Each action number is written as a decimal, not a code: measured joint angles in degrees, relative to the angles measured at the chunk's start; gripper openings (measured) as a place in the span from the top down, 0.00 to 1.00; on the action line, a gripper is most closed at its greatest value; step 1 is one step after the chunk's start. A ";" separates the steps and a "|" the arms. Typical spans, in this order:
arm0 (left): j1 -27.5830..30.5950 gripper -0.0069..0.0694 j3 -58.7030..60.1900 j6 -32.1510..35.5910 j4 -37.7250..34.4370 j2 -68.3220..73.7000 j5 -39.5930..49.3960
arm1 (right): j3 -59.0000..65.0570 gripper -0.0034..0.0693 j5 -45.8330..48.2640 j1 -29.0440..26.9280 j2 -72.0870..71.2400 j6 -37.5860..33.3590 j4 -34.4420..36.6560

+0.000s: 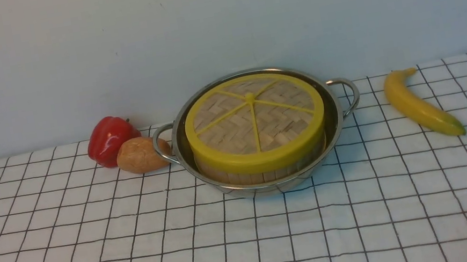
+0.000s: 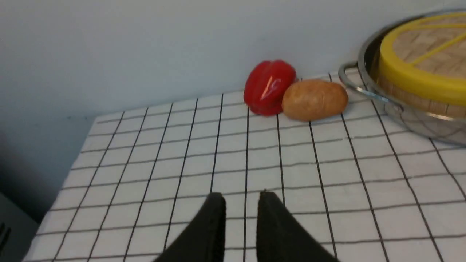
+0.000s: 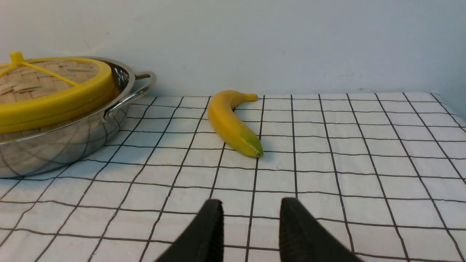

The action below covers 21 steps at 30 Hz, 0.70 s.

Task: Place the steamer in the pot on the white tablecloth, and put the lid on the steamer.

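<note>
Sitting inside pot [image 1: 339, 118], far centre of white tablecloth [image 1: 252, 241]: steamer [image 1: 264, 171], slatted wall visible under lid [image 1: 254, 120]. Lid rests flat on steamer, yellow rim all round. Red pepper [image 1: 110, 138] and potato [image 1: 141, 154] touching each other, just left of pot handle. Banana [image 1: 418, 103] right of pot, apart from it. Left gripper [image 2: 241, 211] near left edge of cloth, jaws slightly parted, empty. Right gripper [image 3: 251, 218] over bare cloth nearer than banana, jaws spread, empty.
</note>
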 joint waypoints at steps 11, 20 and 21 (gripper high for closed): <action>0.00 0.73 14.54 -0.27 0.33 -14.11 -3.45 | 0.00 0.62 0.00 0.00 0.00 0.00 0.00; 0.00 0.72 18.93 -2.09 0.54 -18.71 -4.33 | 0.00 0.62 0.00 0.00 0.00 0.00 0.00; 0.00 0.71 18.93 -2.16 0.51 -18.75 -4.47 | 0.00 0.62 0.00 0.00 0.00 0.00 0.00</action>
